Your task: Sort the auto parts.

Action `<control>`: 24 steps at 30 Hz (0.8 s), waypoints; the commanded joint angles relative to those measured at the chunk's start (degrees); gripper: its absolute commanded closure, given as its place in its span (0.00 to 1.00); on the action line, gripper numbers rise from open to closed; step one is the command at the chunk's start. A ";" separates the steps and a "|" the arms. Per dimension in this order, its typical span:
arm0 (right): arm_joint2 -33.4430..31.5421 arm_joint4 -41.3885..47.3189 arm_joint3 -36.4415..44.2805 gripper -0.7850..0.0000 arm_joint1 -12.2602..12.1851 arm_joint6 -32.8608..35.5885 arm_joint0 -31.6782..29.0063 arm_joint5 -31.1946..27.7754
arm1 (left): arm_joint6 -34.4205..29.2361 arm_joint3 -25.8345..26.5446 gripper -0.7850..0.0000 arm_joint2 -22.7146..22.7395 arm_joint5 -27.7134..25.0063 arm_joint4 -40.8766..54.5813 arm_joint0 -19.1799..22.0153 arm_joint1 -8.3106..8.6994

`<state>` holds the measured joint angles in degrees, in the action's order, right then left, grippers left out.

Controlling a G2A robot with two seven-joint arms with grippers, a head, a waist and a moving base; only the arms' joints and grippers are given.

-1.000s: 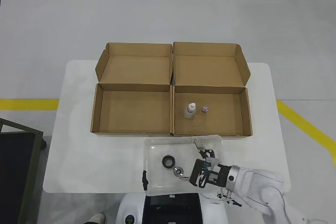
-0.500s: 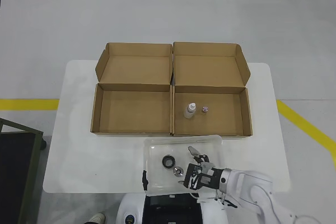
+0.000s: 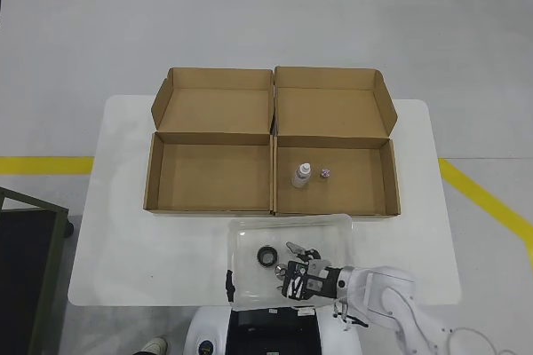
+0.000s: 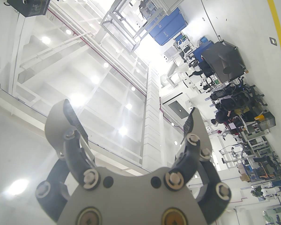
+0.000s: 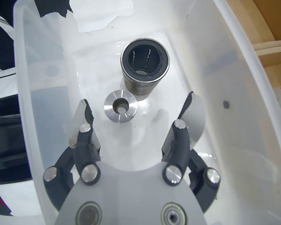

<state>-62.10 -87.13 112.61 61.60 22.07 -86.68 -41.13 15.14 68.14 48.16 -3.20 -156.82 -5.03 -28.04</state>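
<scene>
Collet (image 5: 120,109): small slotted metal cone with a centre bore, bore upward on the floor of the clear bin (image 5: 236,54). It lies between the fingers of your right pincer (image 5: 137,105), nearer one finger than the other.

Right pincer: jaws spread wide, empty, low inside the bin.

Bearing (image 5: 145,65): metal sleeve with a black end ring, upright just beyond the fingertips and just past the collet. Whether the two touch you cannot tell.

Handling, collet: likely dense for its size, rigid and polished, so slippery. The sides look tapered and a pinch may squirt it out. Centre it first, then close low across the widest band.

Handling, bearing: probably the heavier piece, with a smooth round shell. Take it across the middle of the shell and expect it to tip if nudged.

Left pincer (image 4: 130,114): jaws apart, holding nothing, pointed up at the ceiling.
</scene>
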 commanded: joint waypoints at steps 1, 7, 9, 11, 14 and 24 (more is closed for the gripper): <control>0.53 0.06 -0.47 0.28 0.07 0.07 0.33 0.31 | 0.00 0.00 0.00 0.00 0.00 0.00 0.00 0.00; 1.46 0.48 -2.52 0.54 0.22 0.46 1.73 0.76 | 0.00 0.00 0.00 0.00 0.00 0.00 0.00 0.00; 1.45 0.59 -2.58 0.69 0.20 0.45 2.05 0.56 | 0.00 0.00 0.00 0.00 0.00 0.00 0.00 0.00; 1.07 0.84 -2.44 0.79 0.11 0.50 2.19 0.37 | 0.00 0.00 0.00 0.00 0.00 0.00 0.00 0.00; -0.17 1.50 -1.78 0.94 -0.12 0.37 1.96 0.46 | 0.00 0.00 0.00 0.00 0.00 0.00 0.00 0.00; -6.42 6.30 3.26 1.00 -1.17 -0.73 -0.38 -0.60 | 0.00 0.00 0.00 0.00 0.00 0.00 0.00 0.00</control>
<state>-67.93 -81.56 115.38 60.51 21.45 -86.93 -41.50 15.14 68.14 48.16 -3.20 -156.82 -5.03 -28.04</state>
